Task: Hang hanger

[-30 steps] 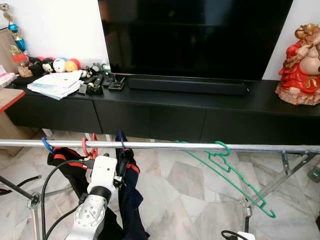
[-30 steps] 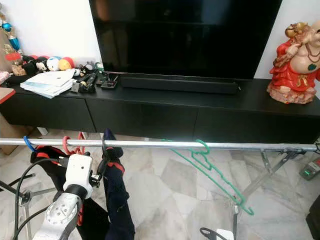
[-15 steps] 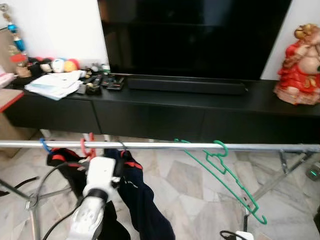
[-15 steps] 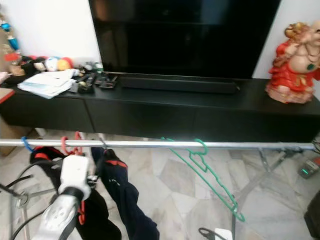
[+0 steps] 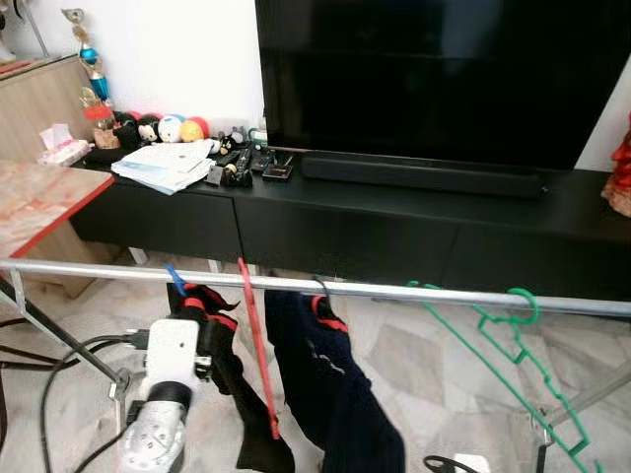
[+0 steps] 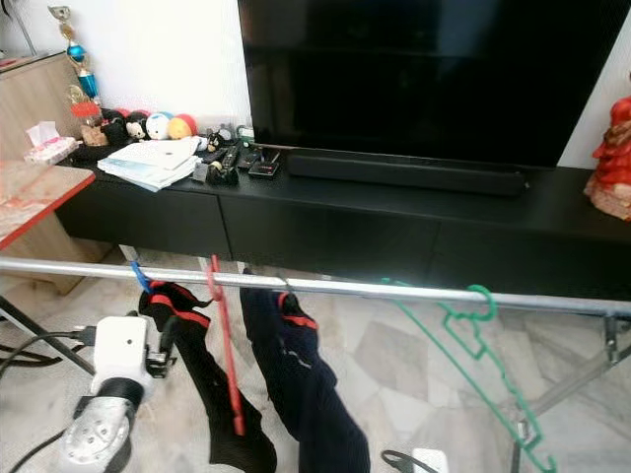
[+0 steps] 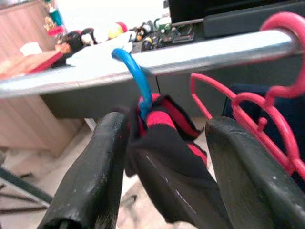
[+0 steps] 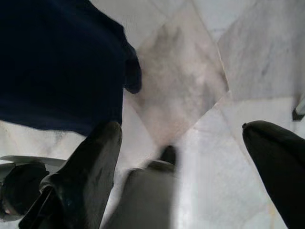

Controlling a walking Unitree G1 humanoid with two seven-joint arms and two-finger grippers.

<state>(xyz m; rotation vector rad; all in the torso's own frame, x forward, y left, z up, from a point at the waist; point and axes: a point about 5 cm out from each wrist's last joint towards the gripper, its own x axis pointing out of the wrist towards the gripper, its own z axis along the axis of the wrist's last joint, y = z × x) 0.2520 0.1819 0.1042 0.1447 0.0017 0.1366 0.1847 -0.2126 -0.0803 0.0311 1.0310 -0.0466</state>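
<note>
A metal rail [image 5: 414,292] runs across in front of me. On it hang a blue hook [image 5: 175,279] carrying a black-and-red garment [image 5: 212,325], a red hanger [image 5: 254,355], a navy garment [image 5: 330,384] on its own hanger, and an empty green hanger [image 5: 523,335]. My left gripper [image 7: 167,138] is open just below the rail, its fingers [image 7: 102,162] either side of the black-and-red garment [image 7: 167,143] under the blue hook [image 7: 138,81]. The left wrist [image 5: 170,350] sits left of that garment. My right gripper [image 8: 183,129] hangs open over the floor beside the navy garment [image 8: 57,62].
Behind the rail stand a long black TV cabinet [image 5: 394,212] and a big TV [image 5: 444,79]. Papers and toys [image 5: 163,166] lie on the cabinet's left end. A red-edged table [image 5: 39,197] is at the left. Rack legs [image 5: 59,340] and cables [image 5: 49,360] cross the marble floor.
The view has turned left, so everything sits further right. My left gripper has left the navy garment's hanger and moved left to the black-and-red garment. The navy garment hangs free on the rail.
</note>
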